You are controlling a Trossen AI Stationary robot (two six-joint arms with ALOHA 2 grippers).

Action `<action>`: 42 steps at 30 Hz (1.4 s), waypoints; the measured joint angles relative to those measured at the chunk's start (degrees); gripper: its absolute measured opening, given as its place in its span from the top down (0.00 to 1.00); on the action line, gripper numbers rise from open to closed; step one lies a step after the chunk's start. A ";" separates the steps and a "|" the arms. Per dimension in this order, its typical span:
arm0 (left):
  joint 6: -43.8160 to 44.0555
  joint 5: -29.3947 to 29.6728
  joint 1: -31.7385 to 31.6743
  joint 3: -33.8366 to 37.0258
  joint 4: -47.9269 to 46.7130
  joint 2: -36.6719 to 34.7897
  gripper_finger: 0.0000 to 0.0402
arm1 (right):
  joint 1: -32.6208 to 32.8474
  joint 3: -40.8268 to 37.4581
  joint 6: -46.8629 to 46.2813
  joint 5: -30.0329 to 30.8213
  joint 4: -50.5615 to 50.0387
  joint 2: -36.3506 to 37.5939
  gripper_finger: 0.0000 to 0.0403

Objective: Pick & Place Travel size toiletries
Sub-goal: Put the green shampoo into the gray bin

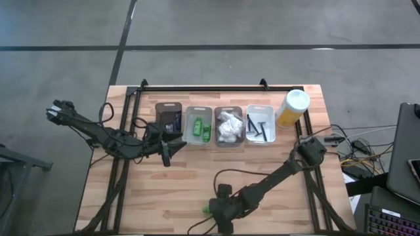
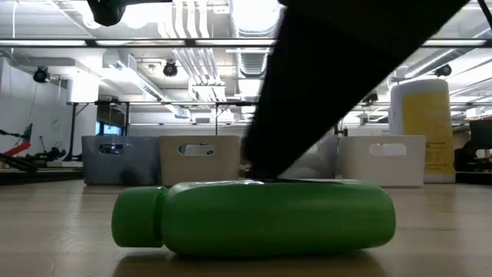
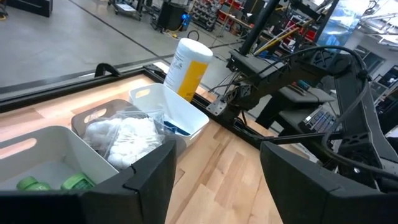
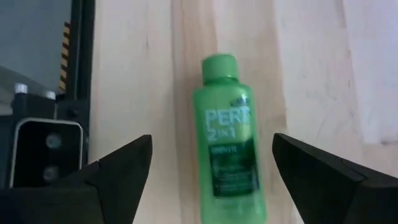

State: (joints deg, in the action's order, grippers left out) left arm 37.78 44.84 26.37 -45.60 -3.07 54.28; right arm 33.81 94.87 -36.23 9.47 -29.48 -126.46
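One green bottle (image 4: 227,140) is lying on its side on the bare wooden table (image 1: 164,196), close to the near edge, and we are seeing it directly below the right gripper (image 4: 211,171), whose two dark fingers (image 4: 118,168) are standing spread wide, one on each side of the bottle and not touching it. In the low view the same bottle (image 2: 254,218) is filling the foreground, cap pointing to the picture's left, with the dark arm hanging right over it (we cannot tell from there whether anything is touching). From above, only a sliver of green (image 1: 206,209) is showing beside the right gripper (image 1: 223,211). Farther back, a row of four bins (image 1: 214,126) is sitting along the far side: more green bottles (image 1: 201,128) in one, white crinkly packets (image 1: 229,126) in the next, thin black sticks (image 1: 259,127) in the white one. We are finding the left gripper (image 1: 168,153) waiting near the dark bin (image 1: 168,119), its fingers (image 3: 143,180) parted and empty. A yellow cylinder (image 1: 292,108) is standing beside the bins.
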 joint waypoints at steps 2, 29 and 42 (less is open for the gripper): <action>-0.02 0.00 0.00 0.00 -0.03 0.00 0.41 | 0.10 0.45 0.42 0.10 0.33 -0.95 0.19; -3.24 -9.14 -0.02 0.04 -4.19 0.02 0.41 | -0.36 1.36 -24.22 7.72 -1.17 0.97 0.69; -0.09 -20.64 0.11 0.04 -10.37 -0.87 0.41 | -4.39 1.40 -37.43 27.23 -2.98 11.57 0.68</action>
State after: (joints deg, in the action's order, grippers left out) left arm 37.69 24.20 26.48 -45.56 -13.43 53.41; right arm 29.42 96.27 -73.66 36.71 -32.47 -114.89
